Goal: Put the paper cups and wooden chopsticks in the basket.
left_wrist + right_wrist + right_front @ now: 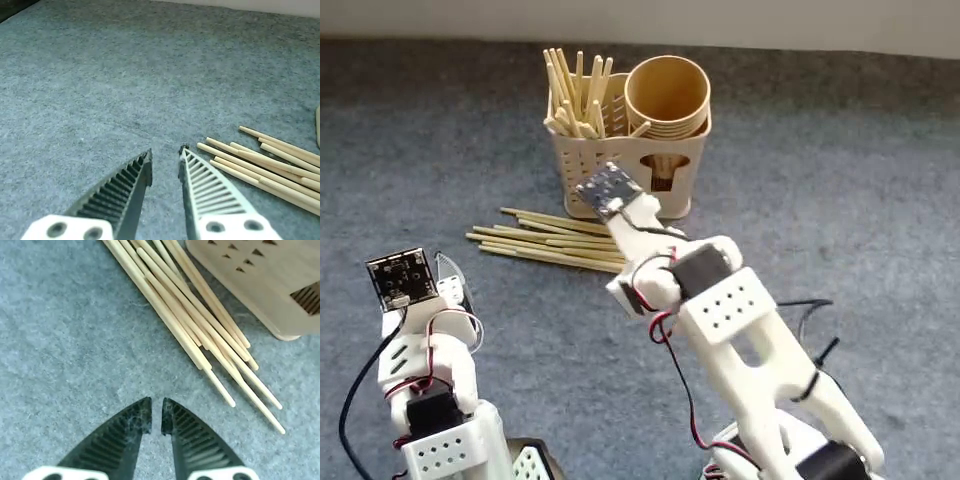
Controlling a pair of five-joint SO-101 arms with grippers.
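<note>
The loose wooden chopsticks (555, 245) lie in a flat bundle on the grey carpet (840, 180), just in front of the basket (690, 150). The basket already holds upright chopsticks (575, 90) and stacked paper cups (667, 95). The right gripper (156, 415) sits near the bundle's tips, its jaws all but together and empty. The left gripper (166, 160) hovers by the other end, jaws slightly apart. Thin sticks lying flat (and overlapping) could roll or fan out if pinched unevenly. The basket's wall stands close, and its crowded chopstick compartment may snag newcomers.
</note>
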